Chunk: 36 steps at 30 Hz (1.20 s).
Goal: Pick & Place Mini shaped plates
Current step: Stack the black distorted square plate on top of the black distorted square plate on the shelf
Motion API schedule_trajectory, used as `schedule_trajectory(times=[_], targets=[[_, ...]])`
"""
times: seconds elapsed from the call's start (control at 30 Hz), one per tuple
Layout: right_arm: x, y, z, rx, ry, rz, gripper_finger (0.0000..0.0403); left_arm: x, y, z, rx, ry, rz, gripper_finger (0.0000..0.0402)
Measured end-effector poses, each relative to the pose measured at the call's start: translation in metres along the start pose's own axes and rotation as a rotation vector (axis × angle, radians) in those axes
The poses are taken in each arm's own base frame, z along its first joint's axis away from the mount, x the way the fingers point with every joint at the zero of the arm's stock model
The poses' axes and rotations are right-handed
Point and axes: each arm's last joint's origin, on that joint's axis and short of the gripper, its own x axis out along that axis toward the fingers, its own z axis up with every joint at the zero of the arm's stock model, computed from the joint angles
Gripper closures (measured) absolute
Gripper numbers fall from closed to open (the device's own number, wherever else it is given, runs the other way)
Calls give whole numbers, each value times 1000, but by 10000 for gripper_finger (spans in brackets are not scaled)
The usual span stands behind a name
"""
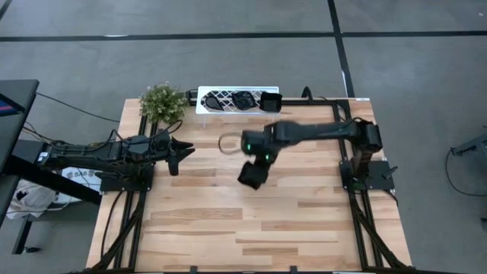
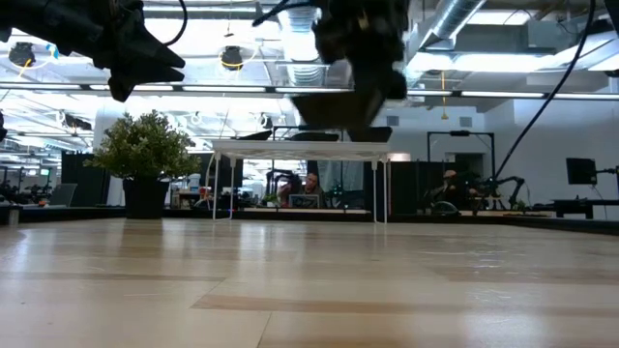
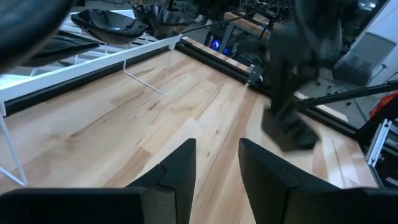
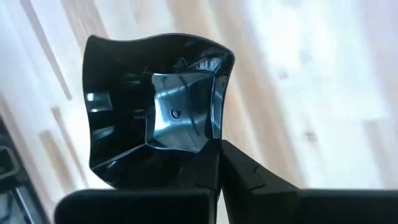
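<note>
A glossy black wavy-edged square plate [image 4: 155, 112] sits in my shut right gripper [image 4: 219, 149]. In the high view the plate [image 1: 251, 176] is over the table's middle, below the right gripper [image 1: 257, 161]. The low view shows the plate [image 2: 338, 111] well above the tabletop. More black plates [image 1: 243, 100] rest on the white lattice rack [image 1: 204, 106] at the far edge, and the left wrist view shows them too [image 3: 109, 23]. My left gripper [image 3: 214, 162] hovers open over the table's left part [image 1: 179, 151], holding nothing. My right gripper pinches the square plate by its rim [image 4: 208, 140], at one corner, between its two fingers. The plate is lifted clear of the table and reaches out beyond the fingertips, its hollow side facing the wrist camera.
A small green potted plant [image 1: 162, 103] stands at the far left, next to the rack. Bare wooden tabletop [image 1: 251, 228] stretches across the near half. The arm bases stand at the left and right edges [image 1: 365, 171]. In the low view, people sit in the room behind [image 2: 311, 186].
</note>
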Motion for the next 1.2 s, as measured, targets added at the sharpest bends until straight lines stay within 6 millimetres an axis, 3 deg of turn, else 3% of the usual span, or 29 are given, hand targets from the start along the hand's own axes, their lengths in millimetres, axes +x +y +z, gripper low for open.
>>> schedule_trajectory(times=[0.3, 0.63, 0.87, 1.2], targets=[[-87, -49, 28, 235, -98, -35, 402, 0, 0, 0, 41, -1, -1, 280], [-146, -136, 31, 678, -249, -120, 402, 0, 0, 1, 38, -12, -4, 280], [-162, -185, 22, 911, -303, -147, 403, 0, 0, 1, 44, -18, 7, 280], [-160, -198, 22, 991, -317, -206, 403, 0, 3, 3, 43, -63, 124, 280]])
